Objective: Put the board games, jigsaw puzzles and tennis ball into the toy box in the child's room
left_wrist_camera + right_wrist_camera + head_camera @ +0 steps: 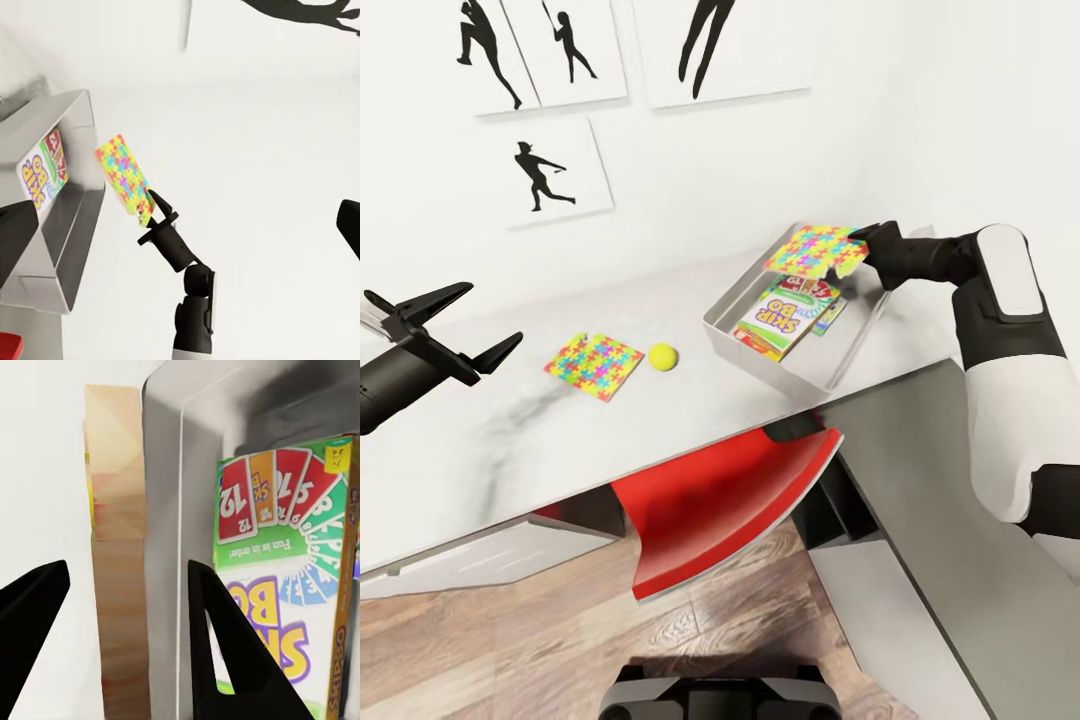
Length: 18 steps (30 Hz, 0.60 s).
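Pale marbled tabletop (510, 440) running left to right under a white wall with black baseball-player posters (555, 175).

Toward the far right, resting on the tabletop: light grey toy box (850, 345), open-topped. Inside it, a green-yellow Skip-Bo game box (782, 318) lying flat on top, with edges of other printed boxes peeking from beneath; which ones, hard to tell.

Above the toy box's far edge: right pincer (863, 243), black, clamped on the right edge of a jigsaw puzzle (815, 250), held up off the tray and slightly tilted. Seen from the left wrist camera, the same jigsaw puzzle (124, 178) hanging edge-up in the right pincer (155, 212), just beside the toy box (75, 225). From the right wrist camera, the puzzle's thin side edge pressed between the dark fingers (225, 652), with the Skip-Bo game box (289, 585) just beyond.

Left of the toy box, flat on the tabletop: second jigsaw puzzle (596, 364), and just to its right, almost touching, the tennis ball (663, 357).

Far left, hovering above the tabletop: left pincer (460, 325), jaws spread wide, holding nothing.

Under the tabletop's near edge: red chair (730, 500) over wood-plank floor (560, 640).
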Available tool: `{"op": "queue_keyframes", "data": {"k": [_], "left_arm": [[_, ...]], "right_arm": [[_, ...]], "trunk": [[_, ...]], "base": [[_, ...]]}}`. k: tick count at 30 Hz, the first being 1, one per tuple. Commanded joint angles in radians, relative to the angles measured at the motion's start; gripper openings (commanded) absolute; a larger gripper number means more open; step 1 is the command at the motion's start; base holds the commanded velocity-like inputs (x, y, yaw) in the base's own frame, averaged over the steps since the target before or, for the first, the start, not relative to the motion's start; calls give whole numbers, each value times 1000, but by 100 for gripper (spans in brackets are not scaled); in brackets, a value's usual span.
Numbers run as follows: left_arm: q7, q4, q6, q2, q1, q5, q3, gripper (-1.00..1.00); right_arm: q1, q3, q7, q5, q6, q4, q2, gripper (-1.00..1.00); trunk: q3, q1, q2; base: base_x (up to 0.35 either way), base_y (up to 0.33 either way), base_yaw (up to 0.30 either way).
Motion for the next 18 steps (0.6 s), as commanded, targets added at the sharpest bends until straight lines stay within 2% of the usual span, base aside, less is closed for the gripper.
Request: {"op": "queue_keyframes", "data": {"k": [1,18], "left_arm": [[10,0,3,0,-1,11,1,100],[10,0,3,0,-2,11,1,100]], "right_arm": [[-1,-1,-10,-10,1,0,0,-100],[-3,-3,-10,-10,14,6,-1,-100]], "trunk": [[-3,1,-2],[-28,1,-2]], "base": [[0,0,1],[0,0,0]]}}
